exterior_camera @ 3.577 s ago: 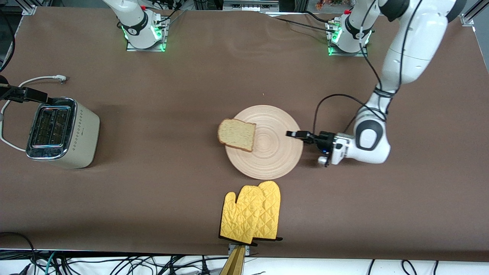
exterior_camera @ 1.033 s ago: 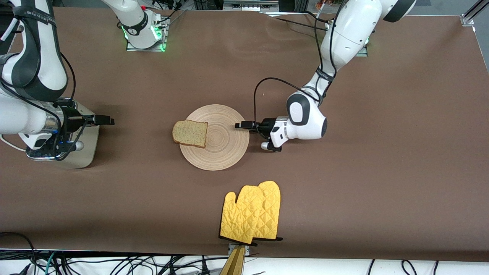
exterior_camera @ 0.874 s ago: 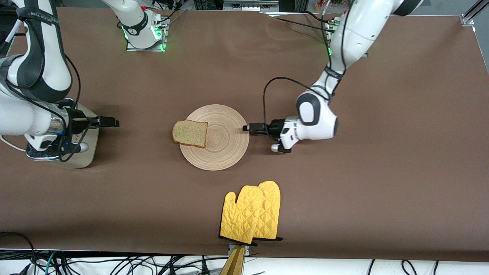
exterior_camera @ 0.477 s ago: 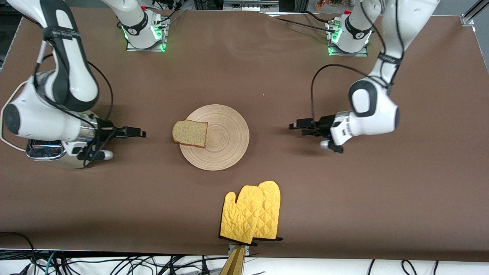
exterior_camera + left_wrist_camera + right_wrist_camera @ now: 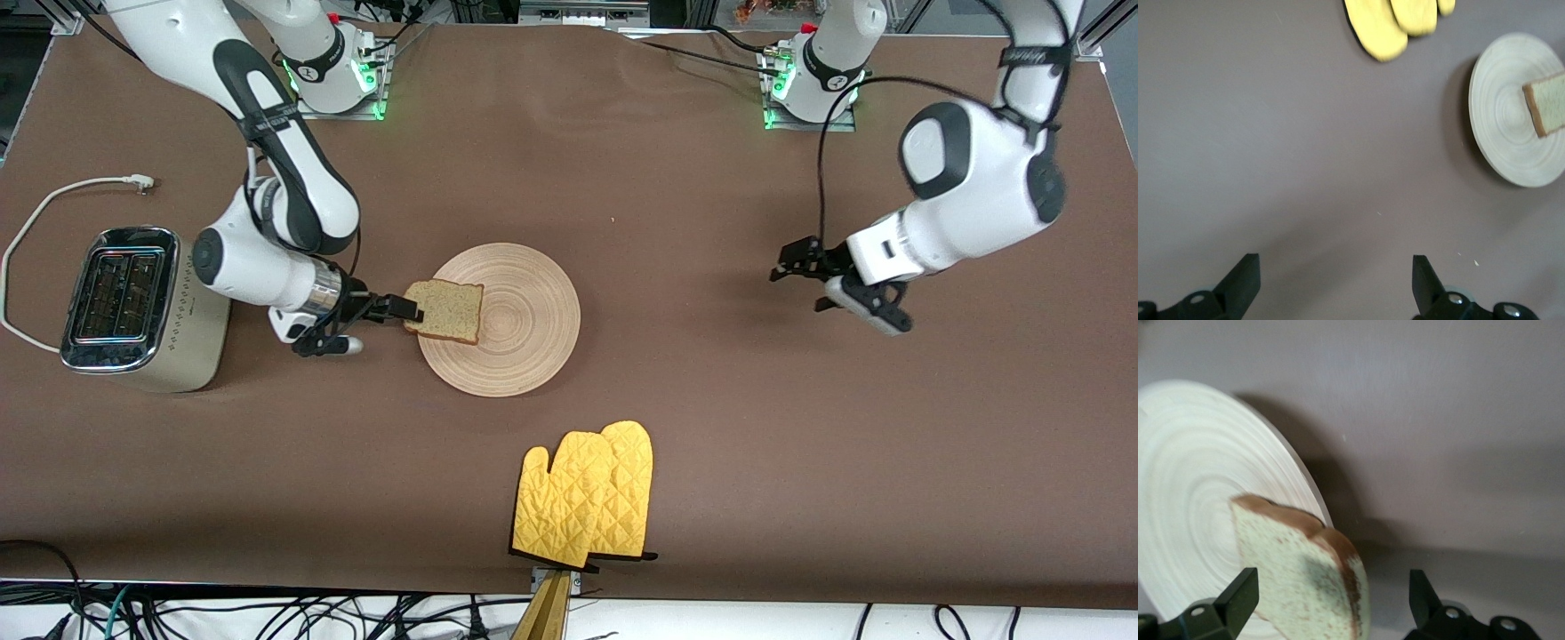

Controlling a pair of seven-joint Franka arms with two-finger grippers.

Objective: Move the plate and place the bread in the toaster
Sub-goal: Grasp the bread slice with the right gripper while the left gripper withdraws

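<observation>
The bread overhangs the plate edge at 9 o'clock, toward the toaster. The right hand is spread around its crust, nothing pinched yet. If closed off-centre, the slice could get tipped off. The left hand is spread too, moving over bare desk.

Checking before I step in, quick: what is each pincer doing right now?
Left pincer: open, empty, over bare table.
Right pincer: open, around the bread overhanging the plate, not closed.
</observation>
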